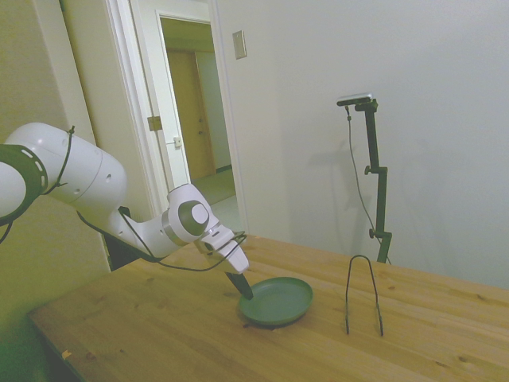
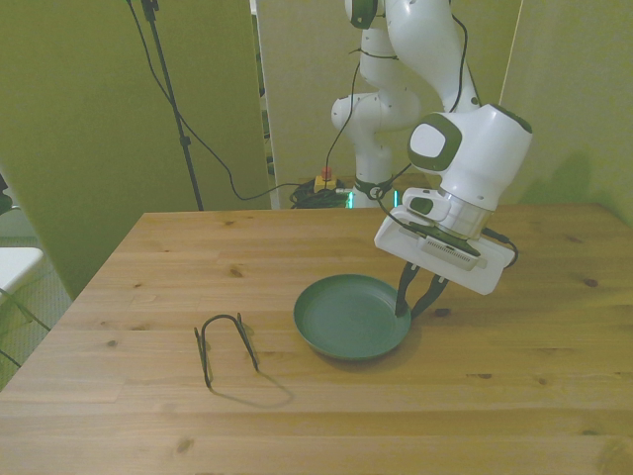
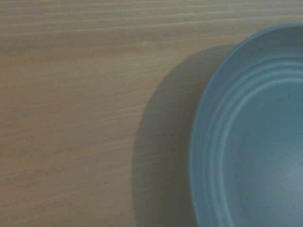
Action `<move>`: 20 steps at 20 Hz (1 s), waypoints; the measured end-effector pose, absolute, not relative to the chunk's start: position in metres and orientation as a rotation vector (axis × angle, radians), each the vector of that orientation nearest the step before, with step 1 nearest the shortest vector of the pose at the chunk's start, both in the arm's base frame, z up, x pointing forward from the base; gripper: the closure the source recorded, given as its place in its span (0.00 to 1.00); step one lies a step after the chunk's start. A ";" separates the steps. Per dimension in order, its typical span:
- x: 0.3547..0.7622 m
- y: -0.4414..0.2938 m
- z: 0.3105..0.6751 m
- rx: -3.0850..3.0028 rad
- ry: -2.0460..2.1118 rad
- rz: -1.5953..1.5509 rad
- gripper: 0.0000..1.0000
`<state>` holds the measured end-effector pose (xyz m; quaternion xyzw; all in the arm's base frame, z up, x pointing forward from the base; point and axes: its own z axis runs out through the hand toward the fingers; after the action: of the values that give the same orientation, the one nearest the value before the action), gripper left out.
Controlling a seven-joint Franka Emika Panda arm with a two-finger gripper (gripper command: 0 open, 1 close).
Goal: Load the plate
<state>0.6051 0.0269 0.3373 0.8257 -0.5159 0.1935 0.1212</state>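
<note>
Dark green plate (image 2: 351, 319) lies flat mid-surface (image 2: 148, 416); end effector (image 2: 416, 300), fingers spread astride its rim at 3 o'clock in the front view, apparently poised to pinch. Wire rack (image 2: 226, 346) stands at 9 o'clock.

Side view: camera off one side of table (image 1: 159, 334), well back, looking across wood toward wall and open door (image 1: 195, 103).
Front view: camera raised, facing arm (image 2: 465, 158), looking down on tabletop.
Wrist view: very close, looking down on wood grain and plate (image 3: 255, 142) rim.
Side and front views share plate, wire rack (image 2: 226, 346), arm.
</note>
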 end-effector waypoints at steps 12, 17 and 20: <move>0.605 0.016 0.346 2.405 -1.571 0.554 1.00; 0.604 0.016 0.371 2.451 -1.654 0.517 1.00; 0.602 0.016 0.384 2.462 -1.683 0.521 1.00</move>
<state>0.6025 0.0164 0.3844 0.8120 -0.5548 0.1718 0.0570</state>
